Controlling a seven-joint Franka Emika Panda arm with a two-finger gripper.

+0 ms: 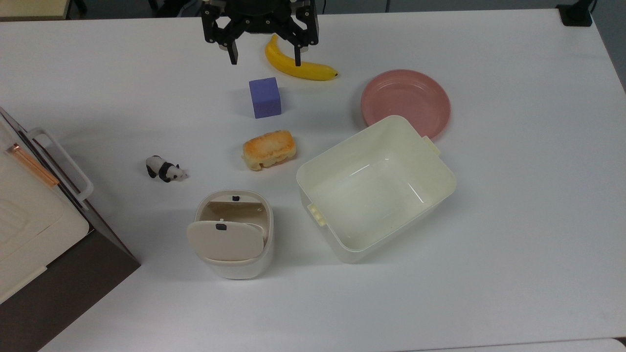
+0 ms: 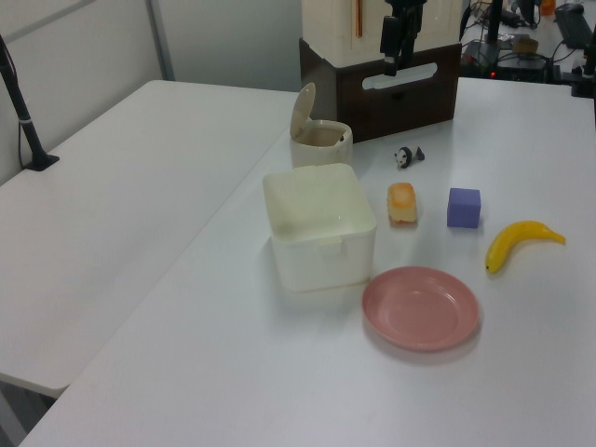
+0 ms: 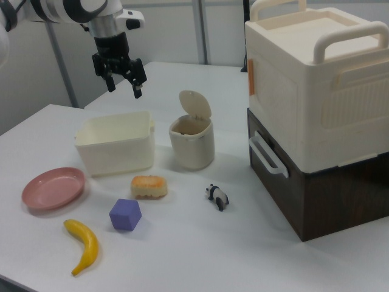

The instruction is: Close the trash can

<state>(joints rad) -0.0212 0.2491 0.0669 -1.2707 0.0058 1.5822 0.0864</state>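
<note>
The trash can (image 1: 234, 244) stands with its lid (image 1: 226, 239) up (nothing touched yet), so the open, empty gripper (image 1: 264, 61) must travel over and push it down.

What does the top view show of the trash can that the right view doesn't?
Top view: a look down on the can, with the lid face and its black button, a black catch on the opposite rim, and the tan inside. Right view: the can side-on, its lid standing nearly upright above the rim. Both: the lid is open, and the open hand hangs well apart from the can.
</note>
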